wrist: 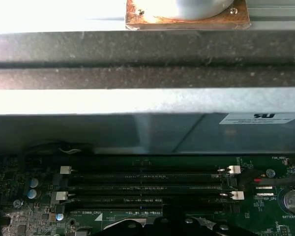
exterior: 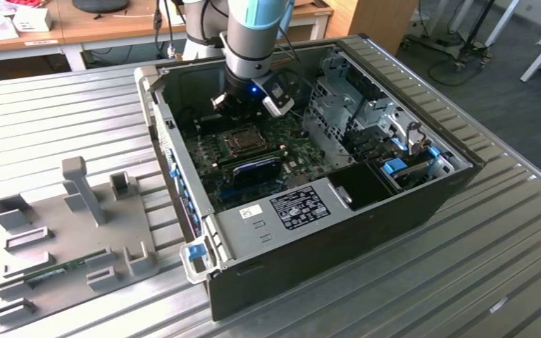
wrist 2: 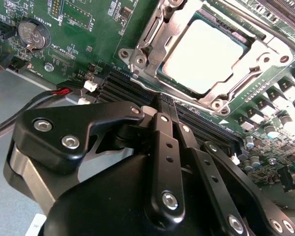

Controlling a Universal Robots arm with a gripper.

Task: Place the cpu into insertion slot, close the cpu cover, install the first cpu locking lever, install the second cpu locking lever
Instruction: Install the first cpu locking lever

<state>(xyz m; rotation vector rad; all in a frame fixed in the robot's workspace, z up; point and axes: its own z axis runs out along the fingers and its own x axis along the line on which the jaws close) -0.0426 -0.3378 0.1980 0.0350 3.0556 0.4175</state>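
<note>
The cpu [wrist 2: 201,54], its pale grey metal top up, lies in the insertion slot [exterior: 242,141] on the green motherboard [wrist 2: 88,29]. The silvery cpu cover [wrist 2: 155,37] lies down flat around it, and the chip shows through its cut-out centre. A thin metal lever rod [wrist 2: 250,22] runs along the socket's far side. My gripper [wrist 2: 168,105] hangs just beside the socket over the dark memory slots [wrist: 147,182], its black fingers [wrist 2: 162,132] shut together with nothing between them. In the exterior view the gripper [exterior: 239,116] sits low inside the open case, just behind the socket.
The black computer case [exterior: 346,232] lies open on a ribbed metal table [exterior: 64,105]. A drive cage [exterior: 346,105] stands at the exterior view's right of the board. A coin battery [wrist 2: 32,34] and red and black cables [wrist 2: 61,92] lie near the gripper. A grey fixture plate [exterior: 64,232] lies at the exterior view's left.
</note>
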